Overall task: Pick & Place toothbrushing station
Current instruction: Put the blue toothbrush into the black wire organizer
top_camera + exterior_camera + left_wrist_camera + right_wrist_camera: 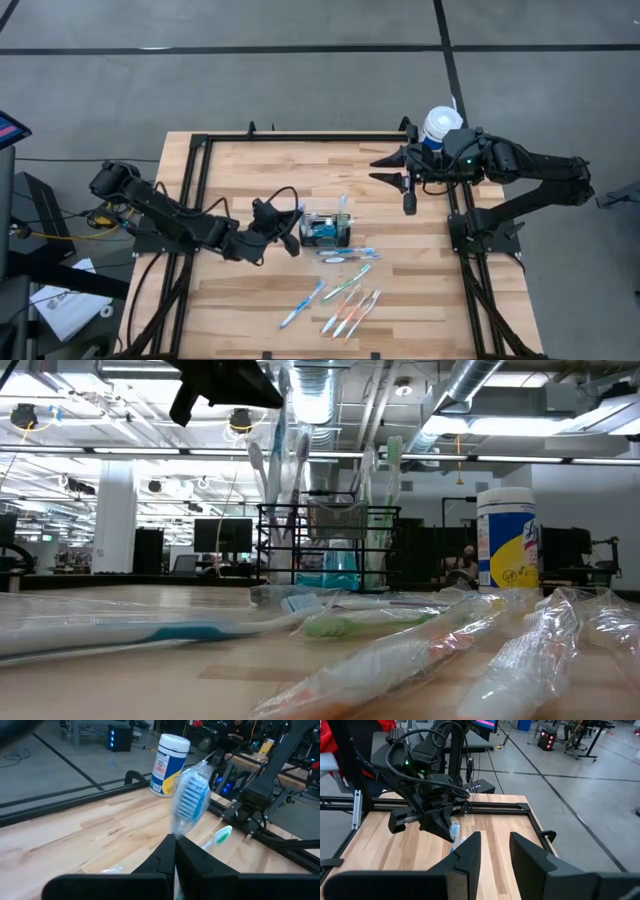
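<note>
The black wire-mesh caddy (pixel 330 230) stands mid-table with several toothbrushes upright in it; it also shows in the low view (pixel 330 545). My left gripper (pixel 292 226) is just to the left of the caddy, shut on a plastic-wrapped toothbrush with blue bristles (pixel 190 800). My right gripper (pixel 388 170) is open and empty at the far right, next to the white tub (pixel 441 125). Several wrapped toothbrushes (pixel 345 300) lie flat on the table nearer than the caddy. My left gripper pinches the wrapped toothbrush between its two fingers, on the handle just below the head (pixel 176 836). The bristle head sticks up above the fingertips. The brush stands upright across the fingers and is lifted clear of the table. It also shows below the fingers in the right wrist view (pixel 454 831).
The white tub with the yellow-blue label (pixel 169 765) stands at the table's far right corner. A black frame rail (pixel 195 200) runs around the wooden top. Two wrapped brushes (pixel 346 255) lie right by the caddy's near side, and a green-headed brush (pixel 220 836) stands in the caddy beyond my left gripper.
</note>
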`<state>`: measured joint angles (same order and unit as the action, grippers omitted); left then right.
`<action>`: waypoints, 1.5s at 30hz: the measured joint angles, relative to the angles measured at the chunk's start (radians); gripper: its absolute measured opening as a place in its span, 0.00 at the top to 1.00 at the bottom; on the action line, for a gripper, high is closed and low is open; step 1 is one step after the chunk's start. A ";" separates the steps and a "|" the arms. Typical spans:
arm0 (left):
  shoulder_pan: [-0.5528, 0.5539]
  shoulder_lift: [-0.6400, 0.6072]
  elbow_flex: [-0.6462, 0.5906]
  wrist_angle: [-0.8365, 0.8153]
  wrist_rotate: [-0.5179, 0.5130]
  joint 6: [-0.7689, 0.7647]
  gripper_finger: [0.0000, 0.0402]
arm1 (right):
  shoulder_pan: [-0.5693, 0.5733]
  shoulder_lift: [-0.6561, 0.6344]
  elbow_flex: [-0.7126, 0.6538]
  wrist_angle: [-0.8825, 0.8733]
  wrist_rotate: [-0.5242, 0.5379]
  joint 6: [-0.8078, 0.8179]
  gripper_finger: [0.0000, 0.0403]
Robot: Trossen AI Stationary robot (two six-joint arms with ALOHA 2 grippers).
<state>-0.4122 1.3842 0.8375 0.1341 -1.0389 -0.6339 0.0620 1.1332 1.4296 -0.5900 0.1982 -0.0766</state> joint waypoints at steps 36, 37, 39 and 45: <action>-0.008 0.006 -0.146 0.112 0.266 -0.108 0.51 | 0.003 0.000 0.000 0.055 -0.019 0.024 0.77; -0.008 0.006 -0.146 0.113 0.278 -0.108 0.48 | 0.003 0.000 0.000 0.055 -0.020 0.024 0.77; -0.008 0.006 -0.146 0.115 0.300 -0.108 0.43 | 0.003 0.000 0.000 0.055 -0.021 0.022 0.77; -0.022 0.006 -0.146 0.122 0.438 -0.183 0.36 | 0.003 0.000 0.000 0.055 -0.022 0.017 0.77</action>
<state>-0.4345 1.3903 0.6913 0.2565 -0.6006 -0.8169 0.0650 1.1328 1.4296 -0.5354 0.1759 -0.0597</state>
